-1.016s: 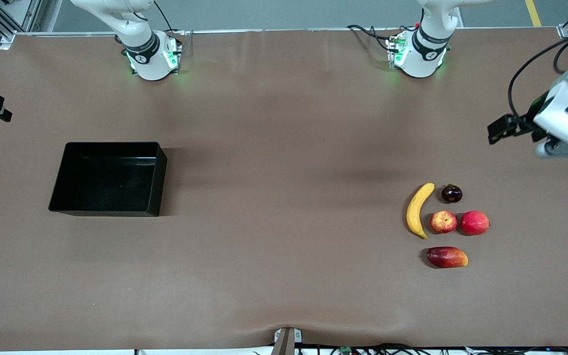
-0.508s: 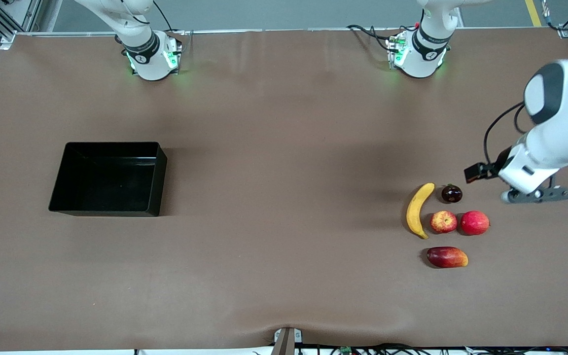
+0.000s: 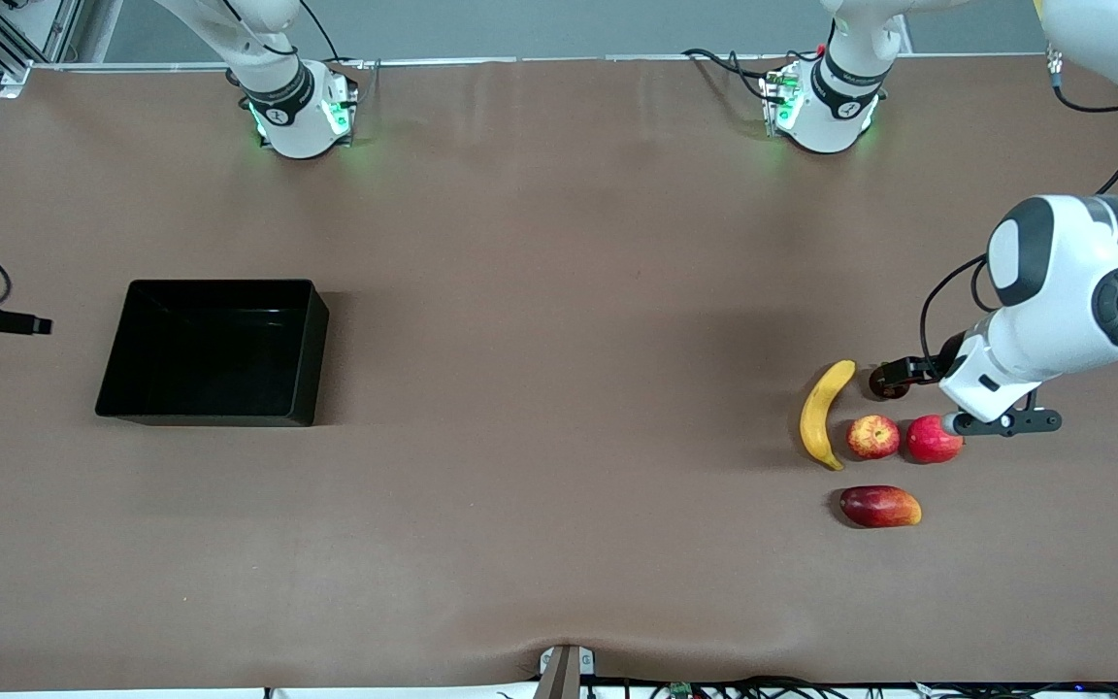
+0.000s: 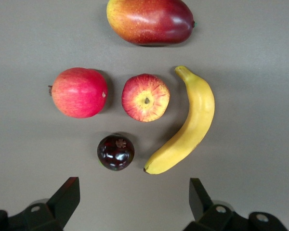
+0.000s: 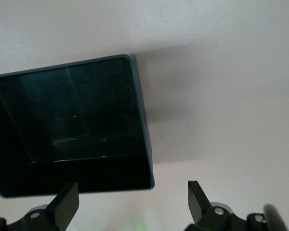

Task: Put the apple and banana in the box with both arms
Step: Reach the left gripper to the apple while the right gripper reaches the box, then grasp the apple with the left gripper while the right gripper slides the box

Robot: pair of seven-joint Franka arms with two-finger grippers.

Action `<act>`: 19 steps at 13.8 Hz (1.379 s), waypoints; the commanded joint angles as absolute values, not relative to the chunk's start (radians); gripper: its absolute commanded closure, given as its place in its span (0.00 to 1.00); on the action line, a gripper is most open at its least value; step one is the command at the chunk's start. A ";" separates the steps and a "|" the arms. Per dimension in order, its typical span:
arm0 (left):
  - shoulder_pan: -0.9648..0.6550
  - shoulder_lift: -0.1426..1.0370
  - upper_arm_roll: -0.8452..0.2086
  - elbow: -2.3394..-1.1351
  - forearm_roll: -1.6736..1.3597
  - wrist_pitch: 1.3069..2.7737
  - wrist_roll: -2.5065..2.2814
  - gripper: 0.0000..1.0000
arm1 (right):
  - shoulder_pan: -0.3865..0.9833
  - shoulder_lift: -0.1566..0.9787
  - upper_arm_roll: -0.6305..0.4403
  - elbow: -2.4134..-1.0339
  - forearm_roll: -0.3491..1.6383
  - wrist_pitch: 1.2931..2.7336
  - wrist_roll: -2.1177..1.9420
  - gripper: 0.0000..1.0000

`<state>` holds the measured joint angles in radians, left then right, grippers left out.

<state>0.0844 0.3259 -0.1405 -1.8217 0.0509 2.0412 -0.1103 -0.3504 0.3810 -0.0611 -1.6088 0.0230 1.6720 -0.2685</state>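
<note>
Five fruits sit in a cluster at the left arm's end of the table, with both grippers wide and empty.

Front view: the apple [image 3: 873, 437] has the banana [image 3: 823, 416] just beside it toward the right arm's end, a red fruit [image 3: 934, 439] beside it toward the left arm's end, a mango [image 3: 880, 507] nearer the camera, and a dark fruit [image 3: 889, 382] farther off. The box [image 3: 214, 351] lies well apart, toward the right arm's end. The right gripper itself is in view at the left edge of the frame. Left wrist view: the left gripper [image 4: 134, 204] hangs over the cluster, fingers [image 4: 67, 194] spread. Right wrist view: the right gripper [image 5: 133, 204] hovers by the box, fingers [image 5: 196, 195] spread.
</note>
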 commanded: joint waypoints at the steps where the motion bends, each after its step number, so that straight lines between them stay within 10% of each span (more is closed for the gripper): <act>1: 0.084 0.385 -0.143 -1.778 0.046 2.054 -0.098 0.00 | -0.341 0.410 -0.040 -1.704 0.041 1.791 -0.301 0.00; 4: 0.087 0.462 -0.143 -1.735 0.046 2.066 -0.098 0.00 | -0.322 0.423 -0.041 -1.813 0.040 2.004 -0.417 0.00; 13: 0.084 0.569 -0.140 -1.723 0.048 2.201 -0.098 0.00 | -0.359 0.480 -0.043 -1.845 0.034 2.006 -0.566 1.00; 19: 0.086 0.618 -0.137 -1.723 0.048 2.275 -0.098 0.00 | -0.330 0.474 -0.038 -1.723 0.049 1.802 -0.409 1.00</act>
